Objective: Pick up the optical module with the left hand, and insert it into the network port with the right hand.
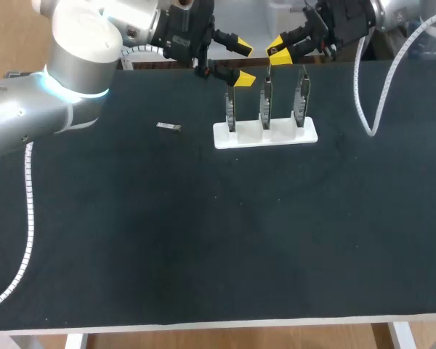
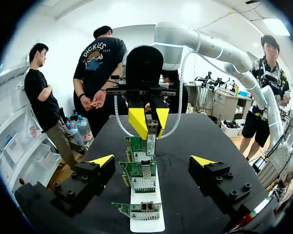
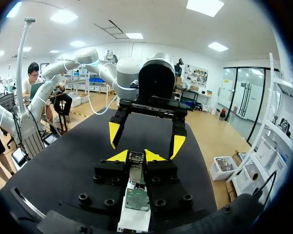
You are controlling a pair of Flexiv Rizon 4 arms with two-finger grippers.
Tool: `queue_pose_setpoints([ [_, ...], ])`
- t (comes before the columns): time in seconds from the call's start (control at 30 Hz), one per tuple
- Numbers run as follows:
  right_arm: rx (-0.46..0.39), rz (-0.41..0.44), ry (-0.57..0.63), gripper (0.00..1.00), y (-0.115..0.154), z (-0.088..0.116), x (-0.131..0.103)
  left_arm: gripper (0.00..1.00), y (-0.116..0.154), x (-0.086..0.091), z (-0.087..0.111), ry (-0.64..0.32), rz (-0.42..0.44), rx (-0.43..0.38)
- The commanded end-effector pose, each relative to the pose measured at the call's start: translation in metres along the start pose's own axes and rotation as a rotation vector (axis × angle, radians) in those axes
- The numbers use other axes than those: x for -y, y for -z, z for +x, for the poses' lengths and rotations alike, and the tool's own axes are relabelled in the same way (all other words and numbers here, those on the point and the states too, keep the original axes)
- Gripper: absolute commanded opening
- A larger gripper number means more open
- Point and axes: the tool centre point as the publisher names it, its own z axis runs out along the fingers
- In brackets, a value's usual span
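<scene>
As seen from above, got a black table [image 1: 203, 240] carrying a white stand [image 1: 265, 135] with three upright network cards [image 1: 265, 105]. Seeing left gripper [image 1: 243, 64] up behind the stand's left end, fingers spread wide, nothing between; right gripper [image 1: 278, 49] behind the stand's right end, pinching the optical module [image 2: 151, 144] near the middle card's top. Also spotting a small metallic part [image 1: 168, 127] lying flat left of the stand.
</scene>
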Motion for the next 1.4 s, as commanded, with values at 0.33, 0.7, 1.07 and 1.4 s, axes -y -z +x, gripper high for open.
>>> queue_pose_setpoints([
  [0.33, -0.007, -0.030, -0.015, 0.00, -0.003, 0.008, 0.007, 1.00, -0.001, -0.002, -0.001, -0.001, 0.005, -0.003],
  [0.7, -0.017, -0.048, -0.001, 0.00, -0.005, 0.004, 0.008, 1.00, -0.001, -0.002, -0.001, -0.001, 0.005, -0.003],
  [1.07, 0.000, -0.044, -0.013, 0.00, 0.000, 0.011, 0.007, 1.00, -0.001, -0.002, -0.001, -0.001, 0.005, -0.003],
  [1.4, 0.007, -0.070, -0.031, 0.00, -0.002, 0.020, 0.013, 1.00, -0.001, -0.002, -0.001, -0.001, 0.005, -0.003],
])
